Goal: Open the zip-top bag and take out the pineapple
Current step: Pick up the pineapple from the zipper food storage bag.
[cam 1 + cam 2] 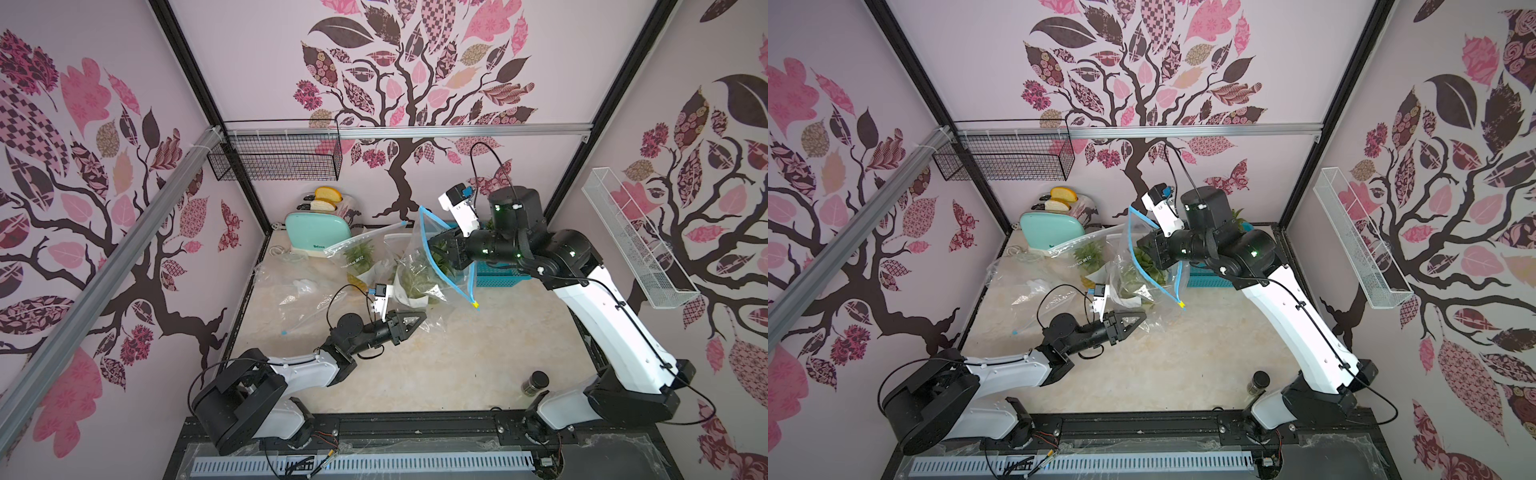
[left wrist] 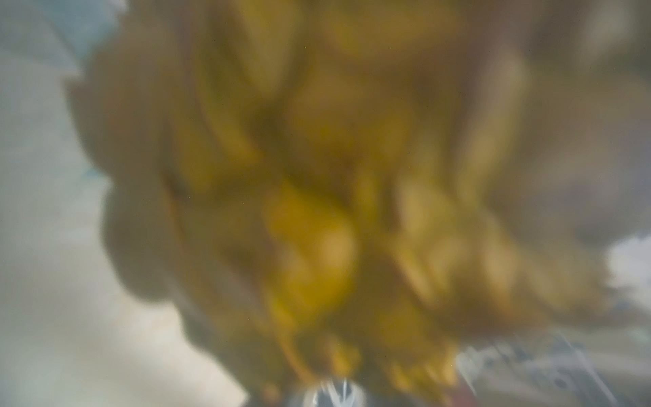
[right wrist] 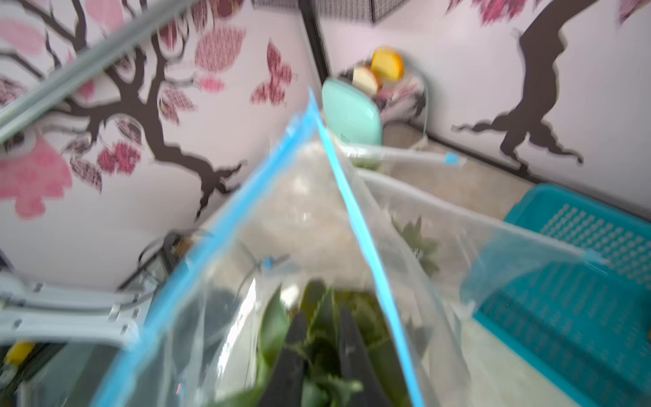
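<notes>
The clear zip-top bag (image 1: 432,270) (image 1: 1142,274), with a blue zip rim (image 3: 352,197) and a yellow slider (image 1: 475,306), hangs open-mouthed above the table. My right gripper (image 1: 434,249) (image 1: 1144,249) (image 3: 324,352) reaches in through the mouth and is shut on the green crown leaves of the pineapple (image 1: 440,253) (image 3: 317,338). My left gripper (image 1: 419,318) (image 1: 1142,316) is shut at the bag's lower clear plastic. The left wrist view is only a yellow-green blur of the pineapple (image 2: 317,211) pressed close; its jaws do not show there.
Other clear bags (image 1: 357,249) holding pineapples lie behind, and an empty one (image 1: 291,286) lies left. A mint toaster (image 1: 309,232) with bread stands at the back, a teal basket (image 1: 494,276) under the right arm, and a dark jar (image 1: 536,382) front right.
</notes>
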{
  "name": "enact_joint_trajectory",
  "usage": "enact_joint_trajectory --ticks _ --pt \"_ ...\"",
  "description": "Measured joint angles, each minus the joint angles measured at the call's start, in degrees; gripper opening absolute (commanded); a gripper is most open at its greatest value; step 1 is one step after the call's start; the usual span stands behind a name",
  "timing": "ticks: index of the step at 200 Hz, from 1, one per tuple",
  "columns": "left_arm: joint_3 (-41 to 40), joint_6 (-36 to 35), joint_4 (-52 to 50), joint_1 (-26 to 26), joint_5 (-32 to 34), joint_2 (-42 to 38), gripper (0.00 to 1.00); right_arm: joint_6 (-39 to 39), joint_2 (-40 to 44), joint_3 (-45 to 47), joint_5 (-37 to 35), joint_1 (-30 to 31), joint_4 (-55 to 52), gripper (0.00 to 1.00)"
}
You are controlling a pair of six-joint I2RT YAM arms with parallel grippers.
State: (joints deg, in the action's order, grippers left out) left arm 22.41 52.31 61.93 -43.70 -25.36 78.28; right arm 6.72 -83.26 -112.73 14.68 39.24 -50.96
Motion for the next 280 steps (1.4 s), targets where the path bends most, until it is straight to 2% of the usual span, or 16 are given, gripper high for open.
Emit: enact_joint_trajectory --ticks 44,83,121,175,205,240,280 --pt "-0.37 -1.25 -2.47 -0.07 -0.22 -1.79 0.0 -0.04 0.39 1.14 0.11 0.26 0.28 0.0" --pt "-0.68 -4.28 -12.09 -0.13 2.29 -7.26 0.0 -0.04 0.39 1.4 0.11 0.39 0.0 0.0" --pt "-0.68 -6.88 -26.8 -0.11 10.67 -10.78 0.0 0.0 0.39 1.4 0.52 0.39 -1.29 0.0" --pt "0.31 -5.97 -44.19 0.44 24.11 -12.39 0.0 0.22 0.39 -0.17 1.81 0.44 -2.36 0.0" --pt "-0.42 -2.82 -48.76 1.92 29.81 -14.73 0.0 0.37 1.57 -2.12 2.4 0.44 -3.26 0.0" --pt "-4.98 1.36 -52.35 5.4 35.85 -23.96 0.0 0.39 5.05 -2.4 3.28 0.44 -4.87 0.0" --pt "-4.59 1.11 -58.75 6.8 41.94 -31.52 0.0 0.98 6.6 -2.43 6.97 0.83 -5.05 0.0"
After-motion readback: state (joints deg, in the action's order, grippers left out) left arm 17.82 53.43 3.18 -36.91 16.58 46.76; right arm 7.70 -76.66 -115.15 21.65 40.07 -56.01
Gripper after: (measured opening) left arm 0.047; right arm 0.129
